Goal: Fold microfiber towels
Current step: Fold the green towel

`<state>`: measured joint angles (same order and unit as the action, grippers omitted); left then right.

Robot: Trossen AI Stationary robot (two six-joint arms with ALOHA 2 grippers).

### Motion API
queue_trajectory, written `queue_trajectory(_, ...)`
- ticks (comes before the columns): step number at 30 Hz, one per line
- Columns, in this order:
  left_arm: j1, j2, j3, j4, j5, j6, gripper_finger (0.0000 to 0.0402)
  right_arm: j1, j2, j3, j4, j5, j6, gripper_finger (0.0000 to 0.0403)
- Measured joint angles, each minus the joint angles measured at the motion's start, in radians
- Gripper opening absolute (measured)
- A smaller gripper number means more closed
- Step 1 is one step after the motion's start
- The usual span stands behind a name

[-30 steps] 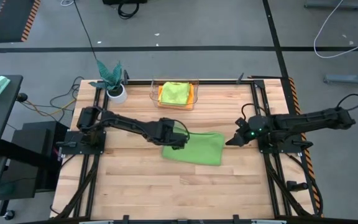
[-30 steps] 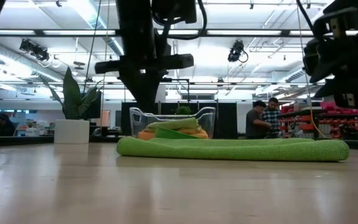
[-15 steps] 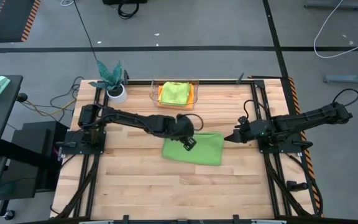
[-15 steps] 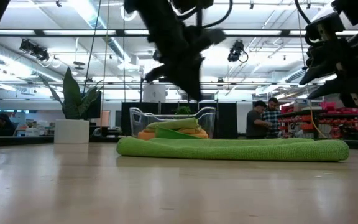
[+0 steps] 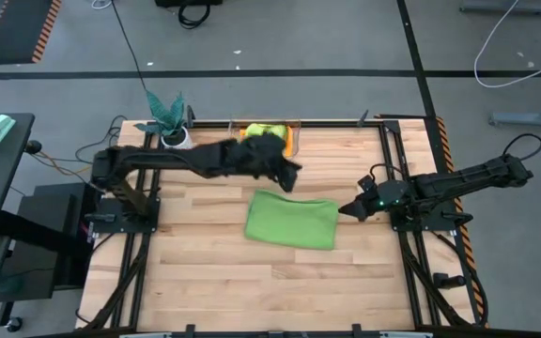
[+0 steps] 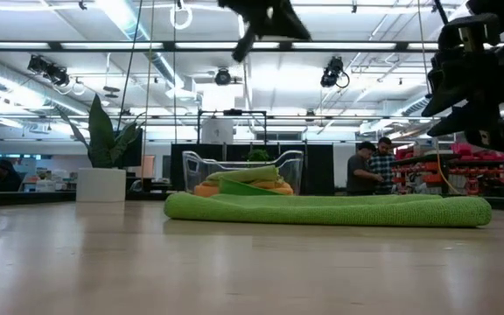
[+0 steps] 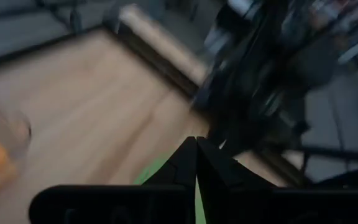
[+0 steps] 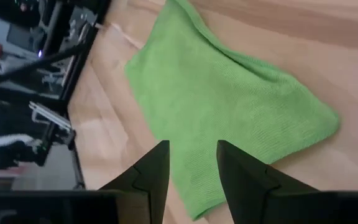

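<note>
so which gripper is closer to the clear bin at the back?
Left. The left gripper is raised right by the clear bin, shut and empty. The right gripper is open, well off toward the right edge, just past the folded green towel.

Wooden table [image 5: 205, 272]: green towel [image 5: 291, 221], clear bin [image 5: 294, 150]

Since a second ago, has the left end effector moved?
Yes. The left end effector has left the green towel and swung toward the clear bin at the table's far edge, empty.

The folded towel [image 5: 291, 221] is mid-green on the pale wooden desk [image 5: 214, 272]. The binned cloths [image 6: 243, 181] look orange, yellow and lime. The plant [image 5: 166, 113] has teal leaves.
</note>
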<state>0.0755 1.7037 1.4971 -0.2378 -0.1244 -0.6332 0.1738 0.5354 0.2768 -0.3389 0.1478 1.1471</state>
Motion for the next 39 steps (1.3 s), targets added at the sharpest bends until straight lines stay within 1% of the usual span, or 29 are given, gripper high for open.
queue_trajectory(5, 0.02, -0.124, 0.0, 0.0, -0.02, 0.016, 0.0027, 0.0, 0.0, 0.0, 0.003, -0.002, -0.07, 0.014)
queue_trajectory(9, 0.011, -0.205, 0.0, 0.008, -0.022, 0.017, 0.0028, 0.0, 0.0, 0.0, 0.005, -0.002, -0.1, 0.014)
queue_trajectory(12, -0.004, -0.237, 0.0, 0.008, -0.021, 0.016, 0.0022, 0.0, 0.0, 0.0, 0.006, -0.003, -0.118, 0.014)
queue_trajectory(18, -0.056, -0.255, 0.0, 0.004, -0.02, -0.013, 0.0013, 0.0, 0.0, 0.001, 0.006, -0.002, -0.126, 0.014)
queue_trajectory(20, -0.067, -0.255, 0.0, -0.013, 0.004, -0.035, 0.0013, 0.0, 0.0, 0.001, 0.006, -0.003, -0.13, 0.014)
queue_trajectory(23, -0.07, -0.272, -0.001, -0.108, 0.091, -0.041, 0.0019, 0.0, 0.0, 0.001, 0.005, -0.003, -0.13, 0.014)
queue_trajectory(26, -0.072, -0.29, 0.0, -0.212, 0.127, -0.046, 0.0026, 0.0, 0.0, 0.001, 0.006, -0.003, -0.13, 0.014)
queue_trajectory(30, -0.076, -0.3, -0.002, -0.303, 0.13, -0.065, 0.0033, 0.0, 0.0, 0.002, 0.005, -0.003, -0.13, 0.014)
queue_trajectory(33, -0.075, -0.325, 0.0, -0.339, 0.131, -0.019, 0.0033, 0.0, 0.001, 0.002, 0.002, -0.003, -0.135, 0.014)
queue_trajectory(35, -0.072, -0.355, -0.001, -0.398, 0.131, 0.004, 0.003, 0.0, 0.0, 0.002, 0.0, -0.003, -0.137, 0.014)
queue_trajectory(37, -0.061, -0.38, 0.0, -0.422, 0.129, 0.0, 0.0027, 0.0, 0.0, 0.002, -0.008, -0.003, -0.137, 0.014)
queue_trajectory(39, -0.045, -0.417, -0.002, -0.523, 0.106, -0.036, 0.0024, 0.0, 0.005, 0.002, -0.009, -0.003, -0.135, 0.014)
